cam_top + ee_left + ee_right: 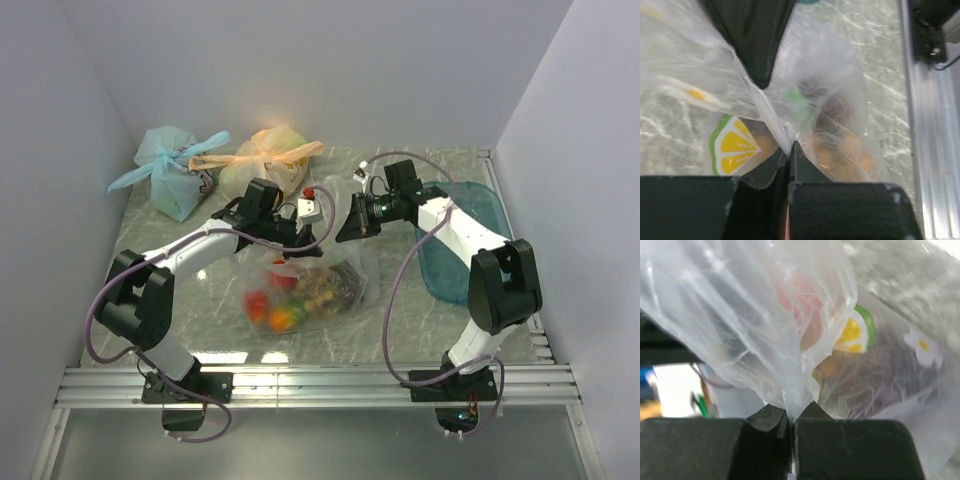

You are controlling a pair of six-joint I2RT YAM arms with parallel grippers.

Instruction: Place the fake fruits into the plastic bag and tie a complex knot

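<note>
1. Your left claw (293, 234) sits over the upper left of the plastic bag (335, 278). In the left wrist view, the left claw (790, 148) has its jaws pressed nearly together, pinching a thin fold of clear film.
2. Your right claw (352, 228) is at the bag's upper right, near the left one. In the right wrist view, the right claw (791, 413) is clamped on a gathered peak of the plastic bag (740, 315).
3. The bag rests on the counter (190, 305) between the two arms, its body hanging just below both claws and its top film pulled up to them.
4. The fake fruits (283, 306) are inside, spread across the bag's lower part: red, orange, yellow and some darker ones.
5. Through the film at your left claw, orange shapes (840, 150) show blurred.
6. At the back of the counter stand a tied blue bag (170, 182) and a tied orange bag (266, 162). A blue tub (482, 212) sits by your right arm.
</note>
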